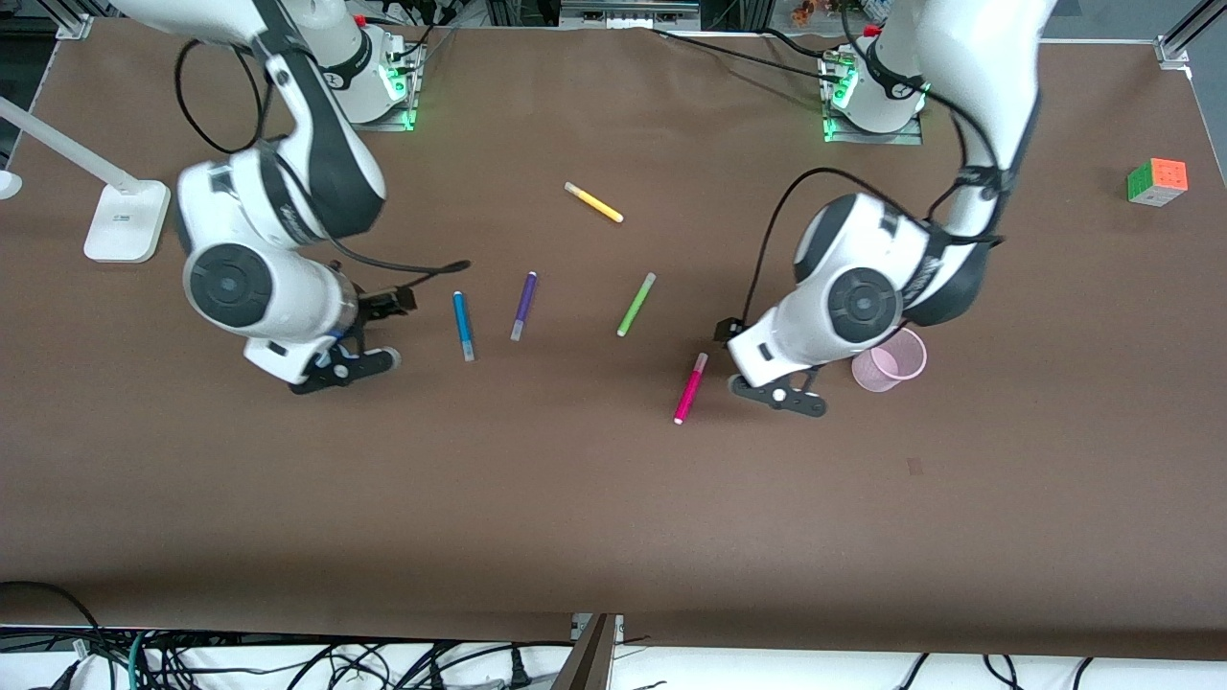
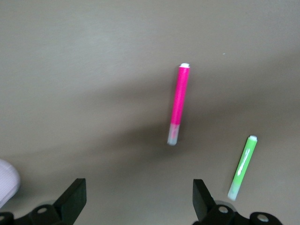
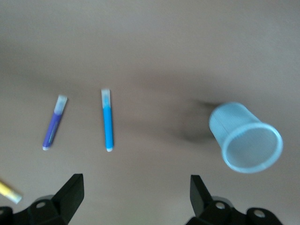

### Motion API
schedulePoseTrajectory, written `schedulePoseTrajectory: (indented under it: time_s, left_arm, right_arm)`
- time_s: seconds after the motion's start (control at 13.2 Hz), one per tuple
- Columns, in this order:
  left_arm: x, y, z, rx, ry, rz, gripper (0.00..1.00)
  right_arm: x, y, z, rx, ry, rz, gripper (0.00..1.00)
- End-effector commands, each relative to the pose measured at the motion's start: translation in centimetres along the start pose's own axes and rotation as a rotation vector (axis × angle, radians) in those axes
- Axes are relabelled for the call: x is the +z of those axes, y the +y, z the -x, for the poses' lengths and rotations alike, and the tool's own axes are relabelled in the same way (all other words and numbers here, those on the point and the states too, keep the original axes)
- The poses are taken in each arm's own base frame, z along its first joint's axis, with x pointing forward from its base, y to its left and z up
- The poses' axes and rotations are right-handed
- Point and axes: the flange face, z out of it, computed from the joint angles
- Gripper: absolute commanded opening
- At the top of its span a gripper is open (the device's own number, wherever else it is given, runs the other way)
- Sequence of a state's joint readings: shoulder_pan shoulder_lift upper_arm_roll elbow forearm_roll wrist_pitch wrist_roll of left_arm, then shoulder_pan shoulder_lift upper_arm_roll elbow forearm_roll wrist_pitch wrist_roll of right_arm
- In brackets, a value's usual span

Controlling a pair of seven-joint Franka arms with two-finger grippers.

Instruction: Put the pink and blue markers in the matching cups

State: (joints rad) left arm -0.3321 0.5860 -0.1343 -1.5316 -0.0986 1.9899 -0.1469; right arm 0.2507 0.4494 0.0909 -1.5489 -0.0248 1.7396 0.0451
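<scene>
Both grippers are wide open and holding nothing yet, so we're at the very start: the reach-for-the-marker step. Our left gripper (image 1: 778, 395) hangs well above the table just beside the pink marker (image 1: 690, 388), which lies flat, not yet between the fingers (image 2: 72, 200). The pink cup (image 1: 891, 360) stands upright close by, toward the left arm's end of the table, partly tucked under that arm's wrist.

Our right gripper (image 1: 343, 369) hovers high near the blue marker (image 1: 463, 325), also lying flat. The blue cup (image 3: 246, 138) only shows up in the right wrist view, where it looks tilted; in the front view the arm hides it.

Neither marker is in a cup, so we'd say nothing is done so far.

Next move, as we read it: each gripper has to slide over its own marker, straddle the barrel crosswise, drop and close.

Stuff to ignore: purple marker (image 1: 523, 306), green marker (image 1: 636, 304), yellow marker (image 1: 593, 202), a colour cube (image 1: 1157, 181) and a white lamp base (image 1: 126, 221)
</scene>
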Motion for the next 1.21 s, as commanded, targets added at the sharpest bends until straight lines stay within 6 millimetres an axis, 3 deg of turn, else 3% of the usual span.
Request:
schedulePoseTrajectory:
  time_s: [0.0, 0.23, 0.38, 0.68, 0.83, 1.14]
  left_arm:
    - [3.2, 1.7, -1.4, 0.031, 0.036, -0.016, 1.00]
    - [6.9, 1.9, -2.4, 0.033, 0.074, -0.007, 1.00]
    - [8.0, 2.1, -2.7, 0.033, 0.087, -0.003, 1.00]
    - [11.1, 3.1, -2.8, -0.033, 0.091, -0.003, 1.00]
    - [11.9, 3.2, -2.9, -0.032, 0.092, -0.005, 1.00]
    - [13.7, 3.2, -3.1, -0.025, 0.106, -0.021, 1.00]
  right_arm:
    - [3.6, -1.3, -0.9, -0.008, 0.053, -0.011, 1.00]
    - [9.1, -2.5, -1.1, -0.024, 0.137, -0.014, 1.00]
    - [11.9, -4.0, -1.3, -0.046, 0.148, -0.013, 1.00]
    - [17.1, -4.4, -1.5, -0.052, 0.209, -0.022, 1.00]
    - [18.6, -4.7, -1.4, -0.056, 0.215, -0.024, 1.00]
    - [19.1, -6.7, -1.1, -0.006, 0.210, -0.025, 0.98]
